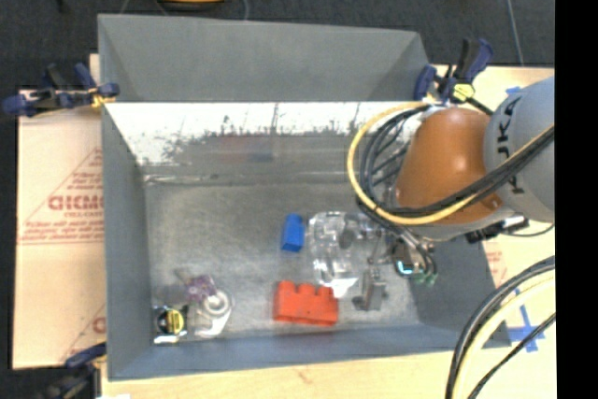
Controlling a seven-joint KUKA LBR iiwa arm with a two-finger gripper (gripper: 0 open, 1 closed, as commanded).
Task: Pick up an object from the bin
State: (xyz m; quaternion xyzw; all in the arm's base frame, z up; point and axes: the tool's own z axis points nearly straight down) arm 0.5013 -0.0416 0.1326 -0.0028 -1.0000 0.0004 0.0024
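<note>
Toward the right side of the bin (121,201), close to the front wall, the gripper (372,287) hangs low over the grey floor. It sits under the arm's orange cover (447,165), which has black and yellow cables (366,165) looped around it. Whether the gripper is wide or narrow cannot be told from this angle, because its tip reads as one dark shape.

The nearest thing is a clear plastic piece (329,243), crumpled and shiny, just to the left of the gripper and seemingly touching it. It cannot be told whether any part of the plastic lies inside the gripper. A red block (305,304), flat with a stepped top edge, lies just in front of the plastic and slightly left of the gripper's tip, close to it but apart. A small blue block (293,233) stands beside the plastic on its left.

Well away, in the front left corner, a clear and white thing with a purple bit (207,302) lies next to a small yellow and black thing (170,320).
</note>
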